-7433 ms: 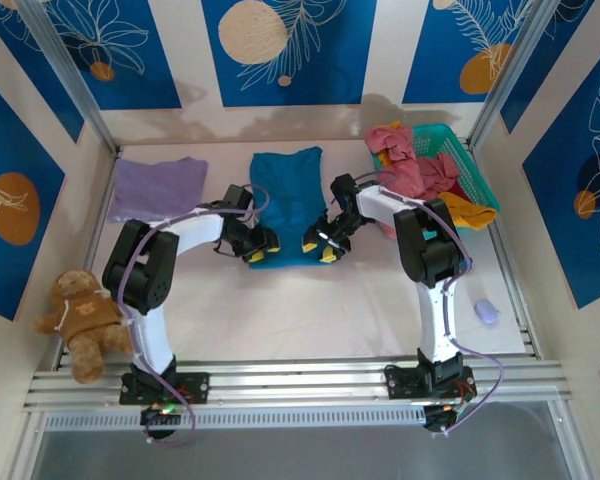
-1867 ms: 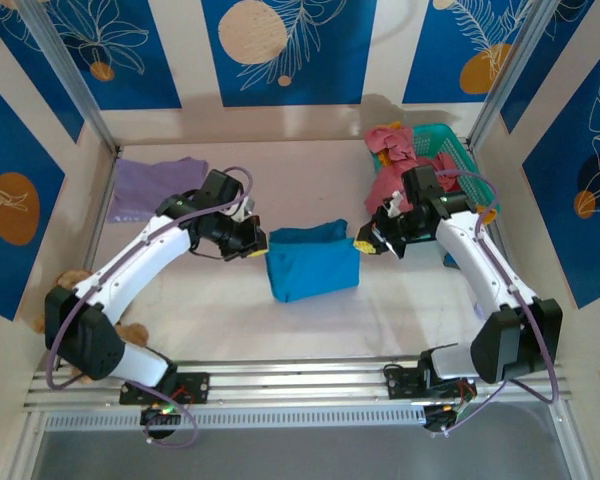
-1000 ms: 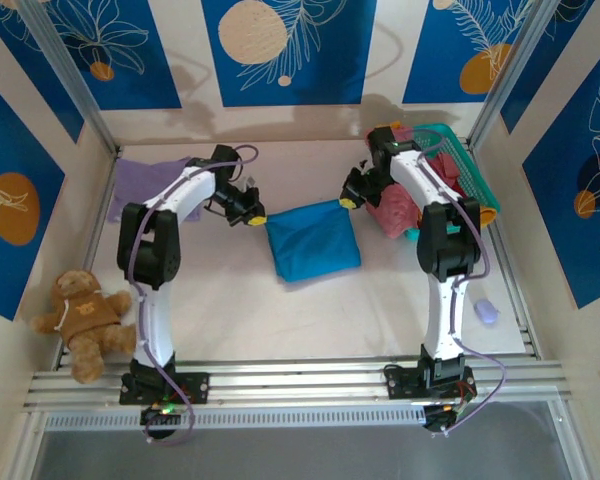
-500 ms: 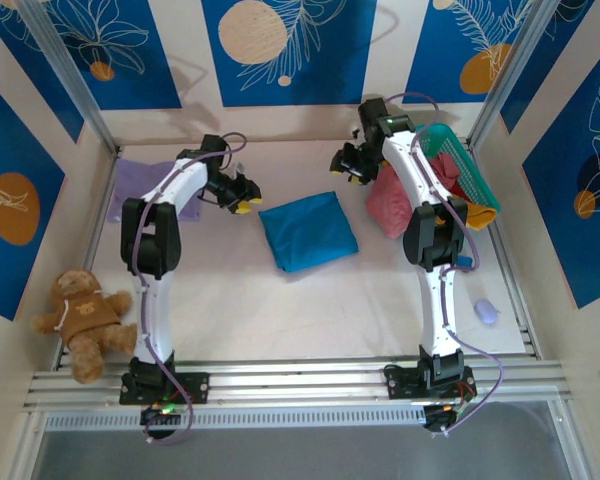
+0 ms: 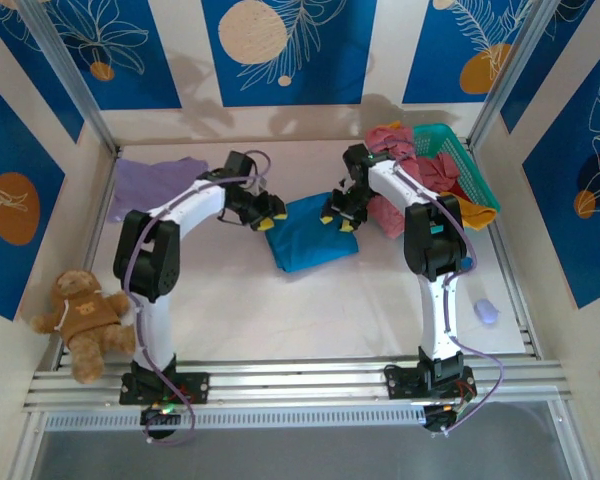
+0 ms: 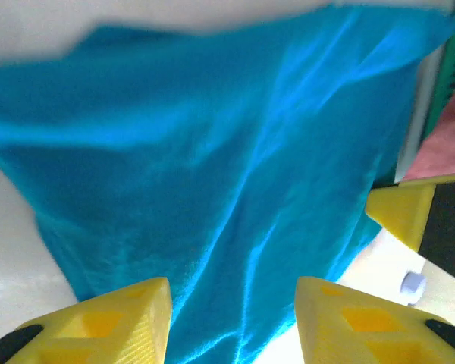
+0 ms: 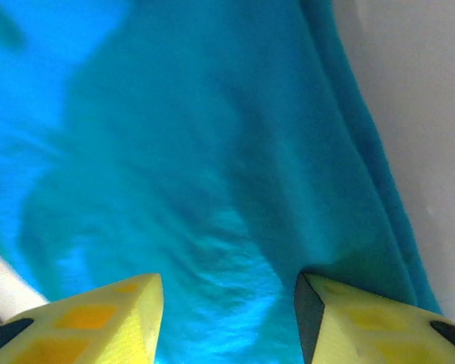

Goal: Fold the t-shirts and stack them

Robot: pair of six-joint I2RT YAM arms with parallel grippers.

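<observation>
A teal-blue t-shirt (image 5: 313, 233), folded into a rough square, lies on the white table mid-field. My left gripper (image 5: 265, 212) stands open at its far left corner. At the far right corner my right gripper (image 5: 338, 213) is open too. In the left wrist view the teal cloth (image 6: 212, 167) spreads under my left gripper (image 6: 231, 303), with nothing between the yellow fingers. The right wrist view has the same cloth (image 7: 212, 152) beneath my right gripper (image 7: 227, 303). A lavender t-shirt (image 5: 155, 185) lies flat at the back left. Rose-pink shirts (image 5: 395, 203) and an orange one (image 5: 468, 211) hang from the basket.
The turquoise mesh basket (image 5: 465, 165) stands at the back right against the frame post. A brown teddy bear (image 5: 80, 311) sits at the left edge. A small pale lilac object (image 5: 487, 311) lies near the right rail. Blue patterned walls close in three sides.
Both grippers went from shut to open. Half a second ago they were raised and farther back from the teal shirt; now they have returned to its far corners.
</observation>
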